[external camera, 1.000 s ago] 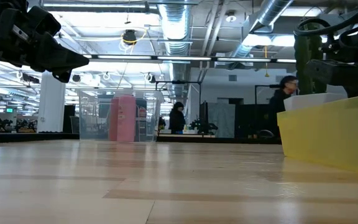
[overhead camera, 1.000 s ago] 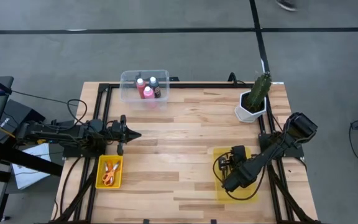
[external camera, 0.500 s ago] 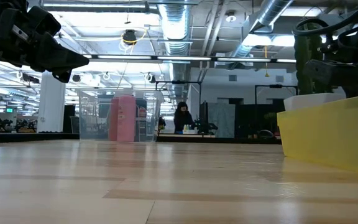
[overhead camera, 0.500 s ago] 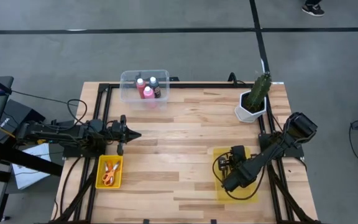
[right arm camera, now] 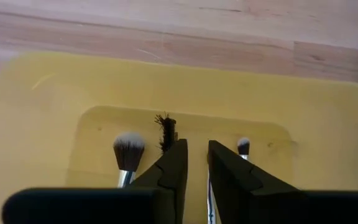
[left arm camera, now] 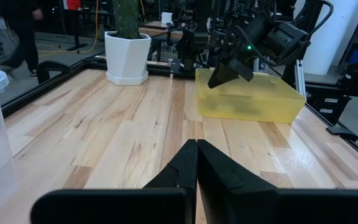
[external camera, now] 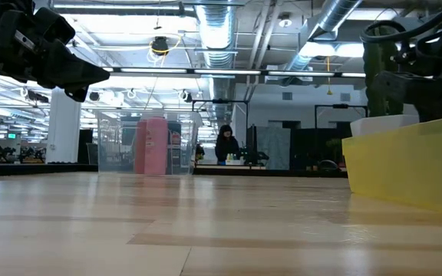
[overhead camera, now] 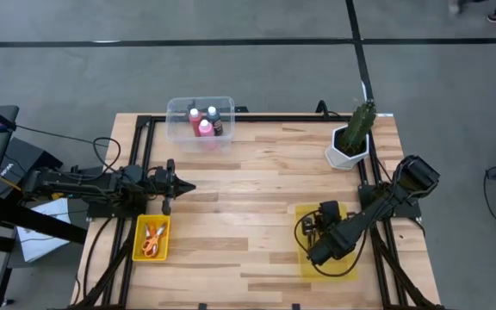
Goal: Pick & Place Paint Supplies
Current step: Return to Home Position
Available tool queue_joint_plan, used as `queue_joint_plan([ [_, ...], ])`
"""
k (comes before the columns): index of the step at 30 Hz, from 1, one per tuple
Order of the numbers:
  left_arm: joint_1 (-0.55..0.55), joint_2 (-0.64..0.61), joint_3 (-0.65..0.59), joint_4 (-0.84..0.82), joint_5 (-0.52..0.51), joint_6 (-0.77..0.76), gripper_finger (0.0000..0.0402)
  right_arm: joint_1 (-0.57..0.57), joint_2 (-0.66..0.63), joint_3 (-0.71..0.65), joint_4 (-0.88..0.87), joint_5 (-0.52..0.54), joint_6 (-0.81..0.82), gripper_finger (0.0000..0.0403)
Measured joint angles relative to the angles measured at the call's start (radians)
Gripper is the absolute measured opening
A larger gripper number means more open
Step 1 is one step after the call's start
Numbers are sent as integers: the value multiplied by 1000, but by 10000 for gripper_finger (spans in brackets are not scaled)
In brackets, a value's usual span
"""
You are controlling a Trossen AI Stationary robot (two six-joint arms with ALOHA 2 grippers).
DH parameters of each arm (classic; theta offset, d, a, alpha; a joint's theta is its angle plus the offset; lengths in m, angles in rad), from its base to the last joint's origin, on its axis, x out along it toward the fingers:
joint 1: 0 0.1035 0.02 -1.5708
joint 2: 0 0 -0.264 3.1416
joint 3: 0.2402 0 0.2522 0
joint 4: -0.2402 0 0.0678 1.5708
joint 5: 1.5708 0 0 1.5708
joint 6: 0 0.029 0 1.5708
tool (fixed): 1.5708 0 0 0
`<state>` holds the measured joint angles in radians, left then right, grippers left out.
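Right gripper (right arm camera: 193,146), fingers a narrow gap apart and gripping nothing, hangs low over the shallow yellow plastic bin (right arm camera: 42,93), in which four thin brushes (right arm camera: 128,149) lie. Left gripper (left arm camera: 196,144), fingers pressed together, sits parked at the table's left side. For a clean retreat, lift straight above the rim first, then retract, so nothing drags

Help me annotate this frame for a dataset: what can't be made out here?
Brushes: right wrist view, handles hidden behind the right gripper.
Yellow bin contents: low view, its wall hides them; high view, the right arm overlies it.
Scissors: high view, too small to tell apart.
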<state>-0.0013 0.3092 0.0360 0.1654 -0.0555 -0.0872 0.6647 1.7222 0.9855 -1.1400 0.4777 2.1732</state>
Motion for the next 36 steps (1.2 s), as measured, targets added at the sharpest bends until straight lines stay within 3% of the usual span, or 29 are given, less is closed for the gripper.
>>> queue_joint_plan([
  [7, 0, 0, 0, 0, 0, 0, 1, 8, -11, 0, -8, 35, -4, 61],
  [13, 0, 0, 0, 0, -1, 0, 1, 26, -59, 21, -6, 174, -117, 61],
  [20, 0, 0, 0, 0, -5, 0, 1, 24, -156, 21, 99, 408, -479, 48],
  [23, 0, 0, 0, 0, -5, 0, 1, 2, -203, -4, 157, 440, -666, 21],
  [26, 0, 0, 0, 0, -5, 0, 1, -45, -261, -37, 318, 439, -958, 5],
  [28, 0, 0, 0, 0, -5, 0, 1, -84, -307, -83, 513, 390, -1197, 3],
  [31, 0, 0, 0, 0, -5, 0, 1, -152, -353, -165, 875, 222, -1550, 2],
  [36, 0, 0, 0, 9, -4, 0, 1, -268, -302, -228, 1232, -88, -1865, 1],
])
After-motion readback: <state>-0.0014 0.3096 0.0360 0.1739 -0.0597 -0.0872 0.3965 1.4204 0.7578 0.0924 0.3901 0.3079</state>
